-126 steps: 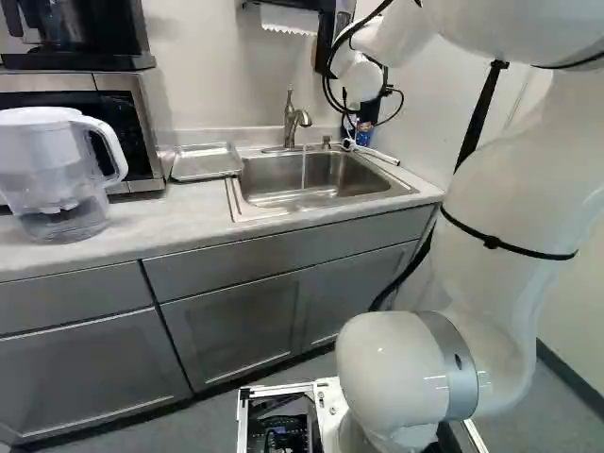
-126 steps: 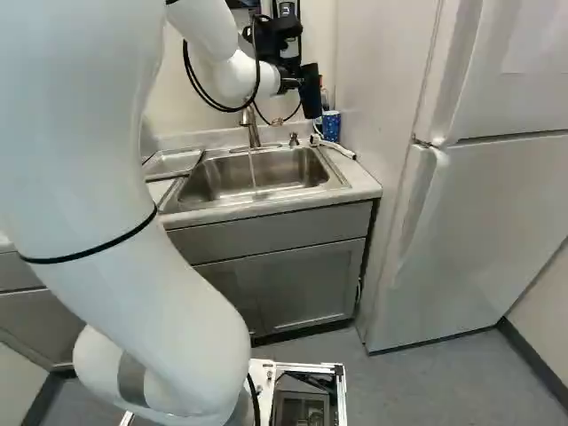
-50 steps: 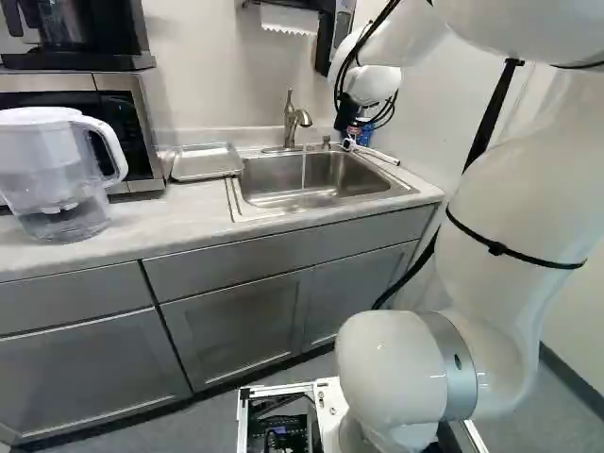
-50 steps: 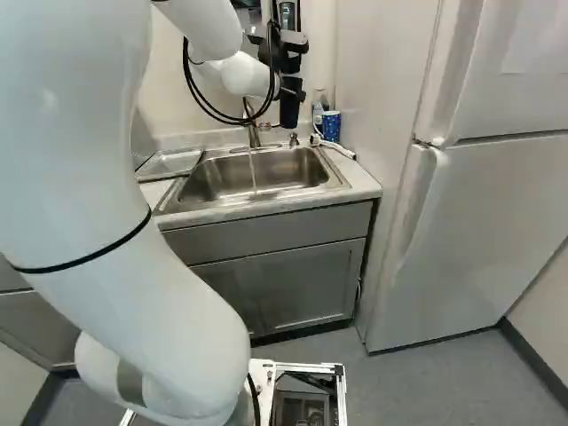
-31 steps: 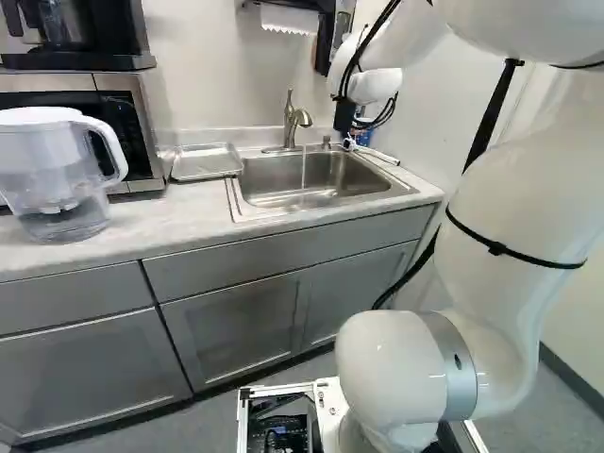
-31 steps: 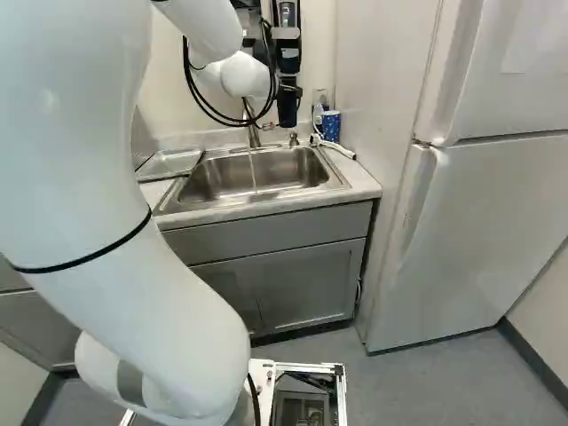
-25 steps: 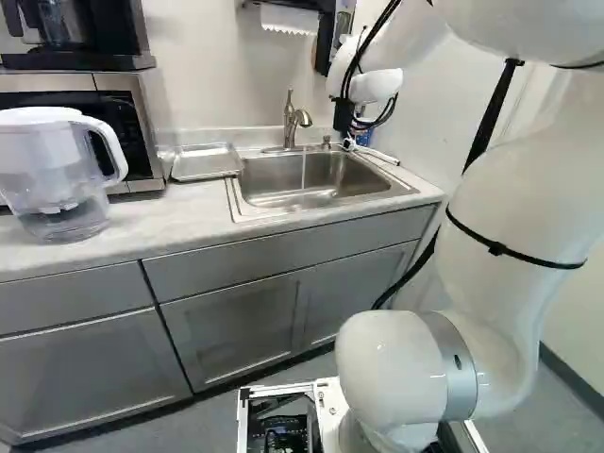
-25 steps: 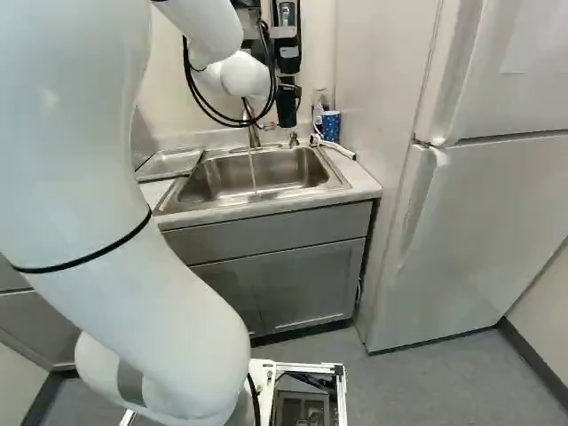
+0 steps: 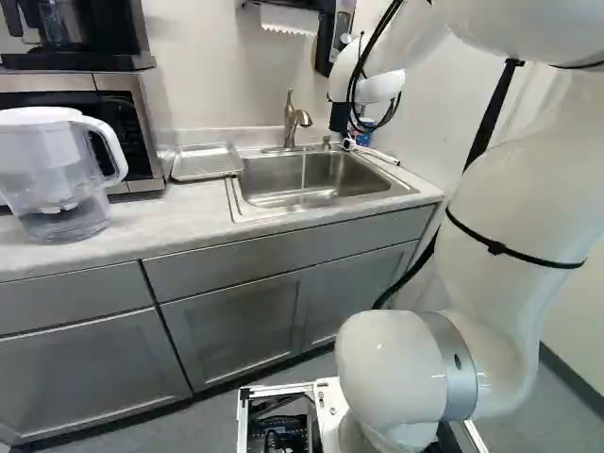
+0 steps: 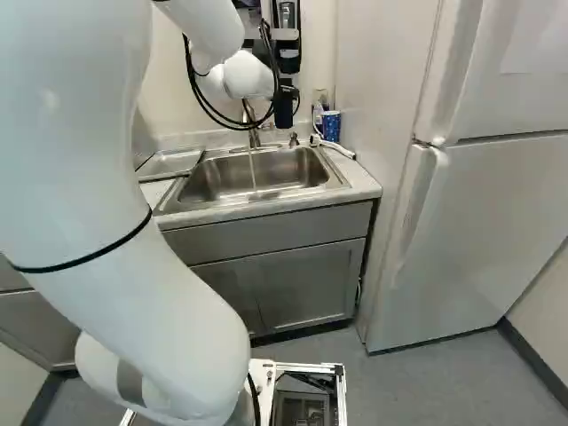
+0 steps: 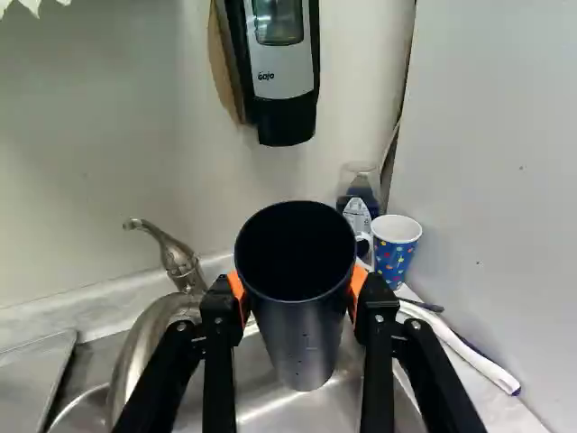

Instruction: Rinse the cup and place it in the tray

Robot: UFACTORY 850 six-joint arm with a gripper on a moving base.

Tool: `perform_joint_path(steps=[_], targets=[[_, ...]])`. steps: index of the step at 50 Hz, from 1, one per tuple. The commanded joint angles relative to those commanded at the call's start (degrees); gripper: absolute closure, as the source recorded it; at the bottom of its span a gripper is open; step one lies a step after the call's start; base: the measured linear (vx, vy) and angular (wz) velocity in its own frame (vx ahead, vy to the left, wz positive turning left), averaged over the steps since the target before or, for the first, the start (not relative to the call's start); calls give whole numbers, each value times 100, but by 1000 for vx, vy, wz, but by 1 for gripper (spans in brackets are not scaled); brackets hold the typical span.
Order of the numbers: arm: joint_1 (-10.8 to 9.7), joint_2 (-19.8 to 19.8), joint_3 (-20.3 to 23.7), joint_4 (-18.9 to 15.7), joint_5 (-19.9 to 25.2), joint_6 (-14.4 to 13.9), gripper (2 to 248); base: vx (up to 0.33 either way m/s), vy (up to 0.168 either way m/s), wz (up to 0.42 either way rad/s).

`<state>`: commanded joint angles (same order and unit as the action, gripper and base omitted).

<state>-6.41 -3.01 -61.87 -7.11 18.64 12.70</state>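
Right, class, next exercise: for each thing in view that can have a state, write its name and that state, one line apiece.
Hand: shut on the dark cup
Dark cup: held, upright, not in the tray
Faucet: running
Tray: flat beside the sink, nothing visible in it
Patterned cup: upright
Pitcher: lid on
Fridge doors: shut
Cabinet doors: shut

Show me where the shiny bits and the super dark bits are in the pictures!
Left base view: little bright glints on the arm's round white joint; right base view: a silvery shine in the metal sink; wrist view: bright streaks on the curved faucet, and the inside of the cup so dark that I can't tell what's in it.
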Motion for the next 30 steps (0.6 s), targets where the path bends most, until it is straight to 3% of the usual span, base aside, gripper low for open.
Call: perform_joint_path(steps=[3,30], targets=[[0,0,0,-111,0,181,126,0,0,0],[29,22,42,-210,0,181,126,0,0,0]])
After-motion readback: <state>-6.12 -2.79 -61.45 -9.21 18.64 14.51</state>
